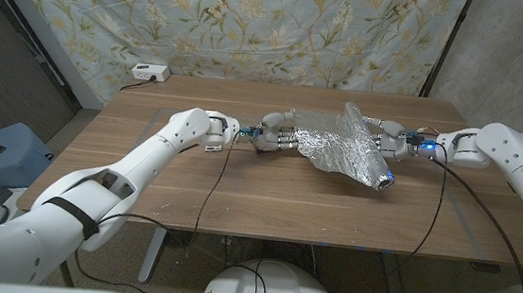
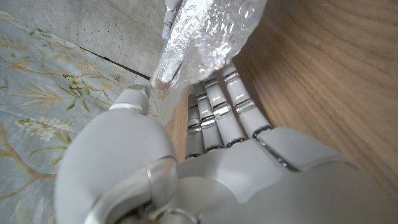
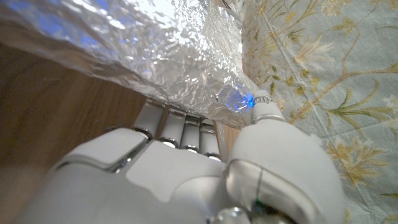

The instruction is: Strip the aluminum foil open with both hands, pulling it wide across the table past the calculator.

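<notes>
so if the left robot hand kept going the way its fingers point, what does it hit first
The aluminum foil, which the left robot hand already grips at its near edge; beyond that lies the right robot hand, though depth is unclear.

A crinkled, shiny sheet of aluminum foil (image 1: 343, 142) is held up left to right above the far middle of the desk (image 1: 239, 187), bunched and puffed up rather than flat, one peak lifted at its far edge, its right end drooping nearer with a blue glint.
</notes>
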You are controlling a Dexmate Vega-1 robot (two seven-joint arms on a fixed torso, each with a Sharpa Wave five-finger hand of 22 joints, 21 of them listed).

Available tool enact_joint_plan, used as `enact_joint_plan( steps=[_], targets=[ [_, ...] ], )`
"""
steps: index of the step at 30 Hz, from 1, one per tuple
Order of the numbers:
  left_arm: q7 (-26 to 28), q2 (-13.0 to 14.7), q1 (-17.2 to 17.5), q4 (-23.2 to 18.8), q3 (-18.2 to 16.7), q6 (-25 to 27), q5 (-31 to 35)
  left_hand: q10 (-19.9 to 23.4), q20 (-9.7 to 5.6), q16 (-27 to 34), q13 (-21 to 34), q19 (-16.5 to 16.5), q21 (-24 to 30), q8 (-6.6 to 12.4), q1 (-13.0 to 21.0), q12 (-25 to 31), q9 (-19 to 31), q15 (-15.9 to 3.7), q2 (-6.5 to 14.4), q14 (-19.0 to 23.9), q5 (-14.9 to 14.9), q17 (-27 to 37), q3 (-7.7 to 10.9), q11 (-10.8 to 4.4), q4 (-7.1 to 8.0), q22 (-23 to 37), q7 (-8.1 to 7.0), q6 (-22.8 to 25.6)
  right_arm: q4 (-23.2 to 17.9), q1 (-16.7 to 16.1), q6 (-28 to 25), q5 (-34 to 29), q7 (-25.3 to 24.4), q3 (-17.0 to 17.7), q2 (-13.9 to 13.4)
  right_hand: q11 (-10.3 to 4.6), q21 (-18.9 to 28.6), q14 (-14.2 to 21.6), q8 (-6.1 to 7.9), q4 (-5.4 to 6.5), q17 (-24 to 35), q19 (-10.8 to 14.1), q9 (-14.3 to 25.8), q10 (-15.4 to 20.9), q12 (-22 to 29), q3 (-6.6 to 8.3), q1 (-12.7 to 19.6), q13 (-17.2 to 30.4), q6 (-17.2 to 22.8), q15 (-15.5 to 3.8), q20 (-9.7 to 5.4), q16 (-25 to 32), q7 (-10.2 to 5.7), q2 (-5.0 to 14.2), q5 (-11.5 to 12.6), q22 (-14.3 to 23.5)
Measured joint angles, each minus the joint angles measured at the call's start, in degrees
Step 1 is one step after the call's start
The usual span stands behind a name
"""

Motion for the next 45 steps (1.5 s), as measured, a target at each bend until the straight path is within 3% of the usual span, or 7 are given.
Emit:
enact_joint_plan(
  steps=[10, 23, 29, 33, 37, 45],
  targets=[
    [-3.63, -2.64, -2.59, 5.06, 1.47, -1.42, 2.12, -1.72, 0.71, -1.28, 0.00, -0.71, -0.63, 0.00, -0.30, -1.43, -0.18, 1.84, -0.30, -2.45, 0.00, -0.65, 0.27, 0.69, -0.74, 0.00, -0.45, -1.64, 0.19, 0.52, 0.28, -0.13, -0.01, 0.04, 0.40, 0.29, 0.00, 0.35, 0.00, -0.24, 0.00, 0.19, 0.00, 0.28, -0.22, 0.24, 0.00, 0.00, 0.00, -0.35, -0.19, -0.04, 0.00, 0.45, 0.00, 0.00],
    [-7.82, -6.96, -6.53, 13.48, 2.39, -4.37, 6.11, -1.15, 0.70, -1.28, 0.01, -0.70, -0.62, 0.27, -0.30, -1.43, -0.44, 1.88, -0.30, -2.04, 0.00, -1.20, 0.90, 0.14, -1.71, 0.01, -0.53, -1.71, 0.97, 1.63, 0.55, -0.44, -0.20, -0.04, 1.20, 0.29, 0.00, 0.34, 0.00, -0.23, 0.01, 0.49, -0.26, 0.28, -0.21, 0.24, 0.00, 0.20, 0.00, -0.35, -0.50, -0.09, 0.00, 0.45, 0.00, 0.00],
    [-8.75, -9.24, -8.55, 17.79, 2.54, -5.07, 7.72, 1.50, -0.45, -0.31, 0.01, 1.15, -0.17, 1.11, 2.33, -0.95, -0.44, -0.26, 0.44, 0.72, 0.42, -1.34, 2.23, -0.30, -3.34, 0.01, -0.36, -0.18, 1.19, 2.09, 0.55, -0.53, -0.68, -0.09, 1.59, -0.02, 0.00, 0.33, 0.00, -0.39, 0.01, 0.48, -0.26, 0.59, -0.43, 0.40, 0.01, 0.27, 0.23, -0.34, -0.50, -0.09, -0.22, 0.89, 0.00, 0.00],
    [-9.02, -10.38, -9.46, 19.84, 2.55, -5.22, 8.57, 4.96, -1.55, 1.41, 0.31, 3.67, 0.80, 2.01, 5.07, 0.56, -0.56, -2.23, 0.89, 4.59, 0.87, -1.26, 2.95, -1.41, -4.53, 0.01, -0.72, 2.45, 1.24, 2.28, 0.54, -0.54, -1.02, -0.09, 1.83, -0.02, -0.44, 0.33, 0.00, -0.39, 0.00, 0.48, -0.26, 0.59, -0.43, 0.39, 0.01, 0.26, 0.23, -0.33, -0.50, -0.09, -0.22, 0.89, 0.00, 0.00],
    [-9.05, -11.73, -10.43, 21.94, 2.30, -5.23, 8.94, 9.80, -3.60, 3.09, 0.84, 7.03, 2.43, 3.29, 6.81, 2.53, -0.57, -5.04, 1.56, 9.24, 1.15, -1.42, 3.45, -2.90, -4.68, 0.18, -0.97, 6.42, 1.26, 2.36, 0.44, -0.54, -1.62, -0.09, 1.96, -0.02, -0.44, 0.32, 0.00, -0.55, 0.00, 0.48, -0.26, 0.58, -0.43, 0.56, 0.01, 0.26, 0.23, -0.33, -0.50, -0.10, -0.22, 0.89, 0.00, 0.00],
    [-7.47, -13.24, -10.87, 23.22, 1.02, -4.67, 10.27, 16.94, -7.38, 5.49, 2.49, 12.55, 5.83, 4.27, 11.88, 6.65, -0.54, -10.29, 3.11, 18.23, 1.56, -2.14, 6.41, -5.22, -5.28, 0.18, -2.19, 13.49, 1.28, 2.58, 0.09, -0.28, -2.61, -0.02, 2.59, -0.02, -0.44, 0.55, -0.01, -0.55, 0.15, 0.69, -0.53, 0.58, -0.65, 0.56, 0.24, 0.26, 0.22, -0.56, -0.71, -0.11, -0.22, 1.12, -0.28, 0.00]
  ],
)
